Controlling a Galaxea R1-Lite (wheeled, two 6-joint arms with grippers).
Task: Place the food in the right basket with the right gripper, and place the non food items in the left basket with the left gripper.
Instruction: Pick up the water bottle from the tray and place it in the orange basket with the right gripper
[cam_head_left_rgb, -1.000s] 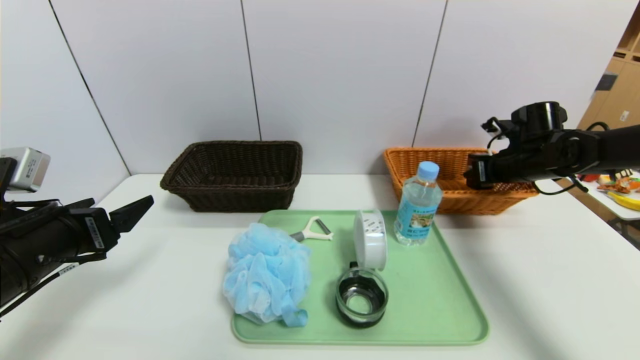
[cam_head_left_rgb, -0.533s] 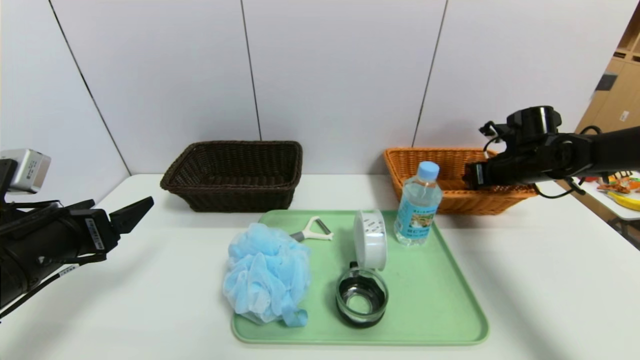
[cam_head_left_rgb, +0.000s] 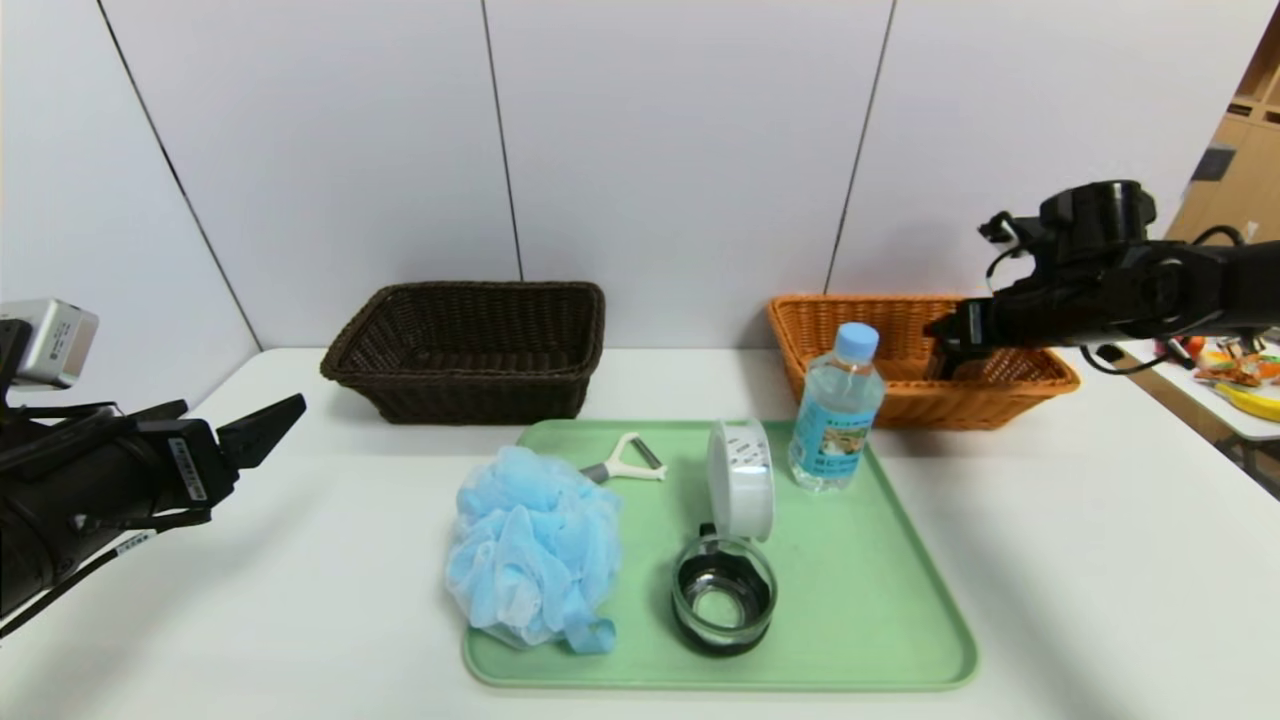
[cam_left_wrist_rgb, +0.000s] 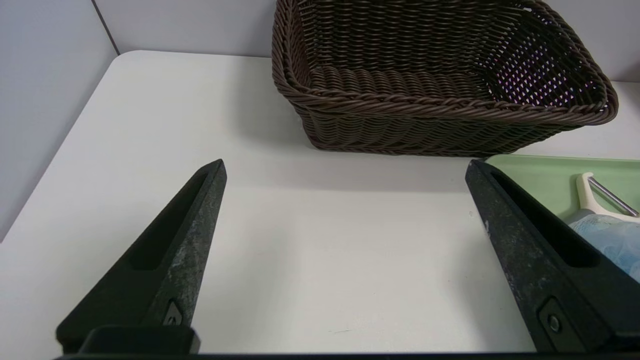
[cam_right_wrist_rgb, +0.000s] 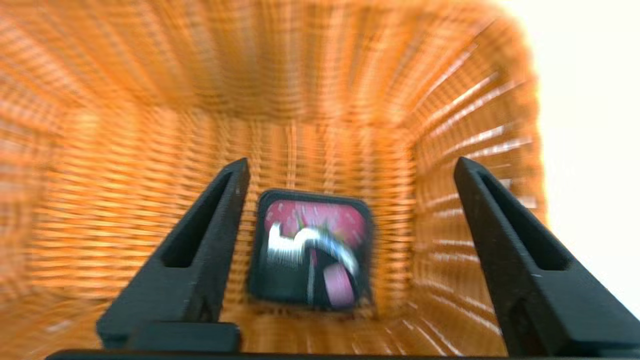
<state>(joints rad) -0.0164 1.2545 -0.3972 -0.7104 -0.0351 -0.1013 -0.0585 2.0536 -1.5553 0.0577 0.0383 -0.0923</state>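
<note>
Head view's got a white tabletop (cam_head_left_rgb: 1100, 520) against grey wall panels (cam_head_left_rgb: 680, 150). Right claw (cam_right_wrist_rgb: 350, 170) hangs spread over the orange basket (cam_head_left_rgb: 1040, 375); the packet (cam_right_wrist_rgb: 312, 252) inside is too blurry to read. Left claw (cam_left_wrist_rgb: 345, 170) is spread too.

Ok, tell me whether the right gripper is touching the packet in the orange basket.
Apart. In the right wrist view, the right gripper is open over the orange basket, and the dark packet lies on its floor with basket weave visible beside each finger.

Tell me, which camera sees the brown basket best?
The left wrist view: the brown basket is at the upper right close up, showing its weave and inside. The head view shows the whole basket, but farther off. The right wrist view doesn't show it, only the orange basket.
</note>
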